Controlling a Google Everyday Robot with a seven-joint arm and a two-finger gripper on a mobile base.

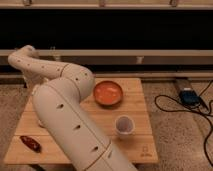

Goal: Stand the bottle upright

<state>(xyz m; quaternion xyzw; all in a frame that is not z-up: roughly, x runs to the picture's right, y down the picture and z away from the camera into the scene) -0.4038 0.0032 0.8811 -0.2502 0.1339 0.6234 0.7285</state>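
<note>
1. The step in hand appears to be the reach toward the bottle. The bottle itself shows nowhere in the camera view. It most likely lies on the left part of the desk (139, 107), behind the robot's own arm (65, 115).
2. The arm fills the lower left and centre of the frame. It rises from the bottom edge, bends near the middle, and runs back to a joint at the upper left.
3. The hand is also out of sight. It seems to sit somewhere past that upper-left joint, behind the arm on the left side of the frame. It is partly open, but whether it is holding anything, one cannot tell.
4. To do this step well, the hand should probably come down over the lying bottle across its width and close on the body, not the cap. It should then tip the bottle up around its base and let go only once the base sits flat on the wood.
5. The tipping is best done away from the orange bowl (108, 93) at frame centre and the white cup (124, 125) below and right of it, so the arm's swing does not knock either.
6. A small red-brown object (31, 143) lies at the lower left of the desk; what it is cannot be made out.
7. A blue box (189, 96) with dark cables lies on the floor at the right, well apart from the desk.
8. The desk's left half is largely covered by the arm, so anything else lying there is unknown.
</note>
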